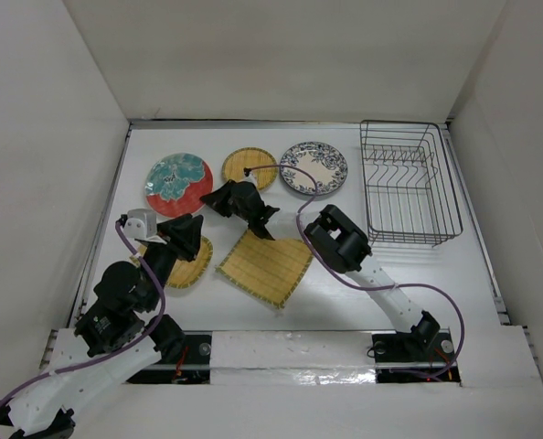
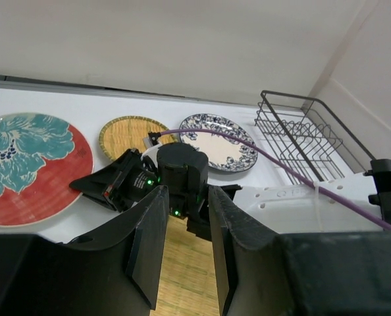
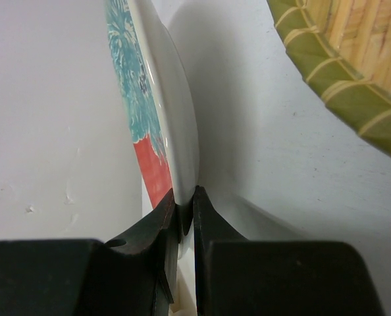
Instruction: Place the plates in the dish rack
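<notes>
- The right fingers (image 3: 155, 227) are pinching the rim of the teal plate (image 1: 175, 183), one finger on the patterned face and one on the white underside (only the thin edge is in the bite).
- The teal plate is sitting at the back left of the worktop (image 1: 390, 274), well apart from the dish rack (image 1: 409, 197) at the back right. I cannot tell whether its edge is lifting off the surface.
- The left fingers (image 2: 149, 243) are standing spread with nothing between them, over the near bamboo disc (image 1: 191, 267) and close to the right wrist.
- What is looking risky:
  - The shallow bite on a glazed rim is leaving most of the plate's weight hanging beyond the fingers, so it may pivot or slide out once raised.
  - The way to the rack is passing over the far bamboo disc (image 1: 250, 167) and the floral plate (image 1: 314, 167). A sagging plate could clip either one.
  - With the left arm sitting so near, a swing of the right arm could be knocking into it.
  - At the rack, a tilted plate could be striking a wire divider and twisting free.
- The rack is holding nothing.
- Both plates, both discs and the square mat (image 1: 265, 265) are all lying on the worktop.
</notes>
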